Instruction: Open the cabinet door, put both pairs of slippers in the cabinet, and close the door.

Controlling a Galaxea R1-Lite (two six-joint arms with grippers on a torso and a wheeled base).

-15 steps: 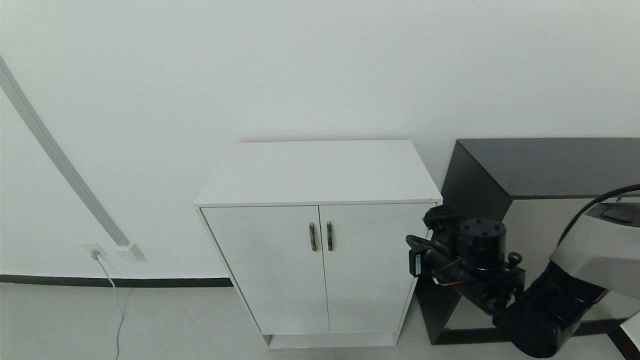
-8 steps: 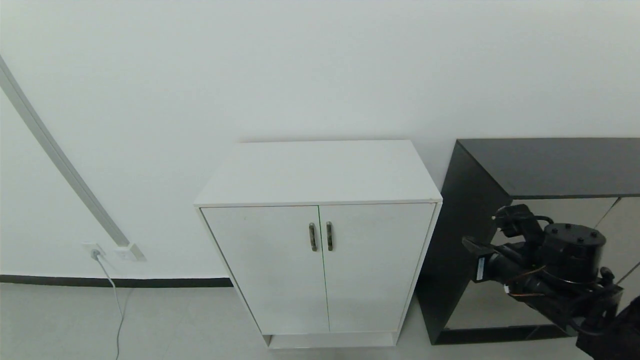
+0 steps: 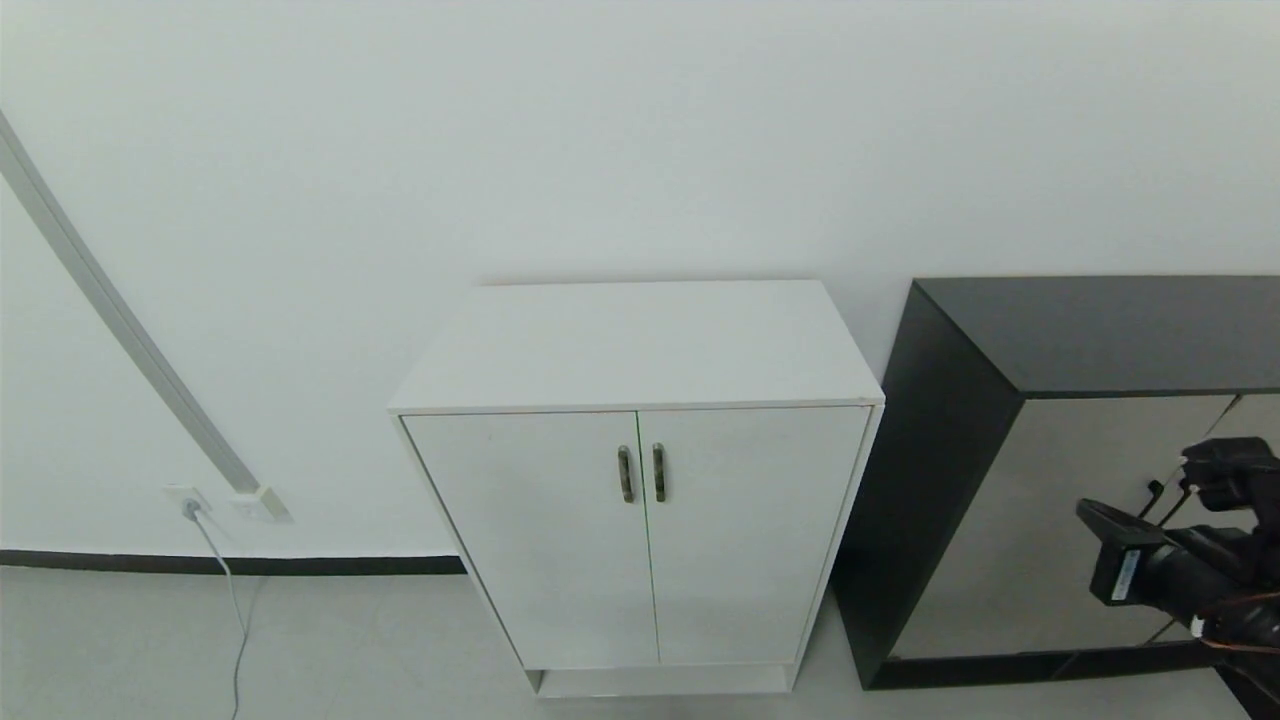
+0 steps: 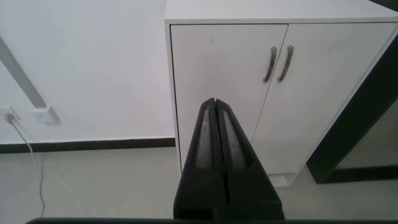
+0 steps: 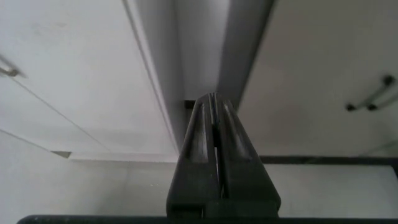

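Head view of the white cabinet [image 3: 640, 350], standing on the floor [image 3: 350, 640] against a pale wall [image 3: 640, 130] at the centre of the scene. Its left door [image 3: 530, 540] and right door [image 3: 745, 530] are both shut, their edges meeting along a thin vertical seam. The two dark bar handles [image 3: 625, 474] [image 3: 659, 472] stand upright, one on each side of that seam. A black unit [image 3: 1090, 330] with a reflective front stands just beside the cabinet at its 3 o'clock. At the cabinet's 9 o'clock a wall socket [image 3: 185, 497] carries a plug whose grey cable [image 3: 238, 620] trails down to the floor. A pale conduit [image 3: 120, 320] runs up the wall from beside the socket toward 10 o'clock. The right arm [image 3: 1190, 575] sits at 4 o'clock of the head view, in front of the black unit and well apart from the cabinet doors. In the right wrist view the right pincer [image 5: 214, 99] is clenched with nothing between its fingers (they meet along a single line). It faces the junction of the white cabinet's side and the black unit. In the left wrist view the left pincer [image 4: 214, 102] is likewise clenched on nothing, facing the cabinet's left door from a distance, clear of both handles.
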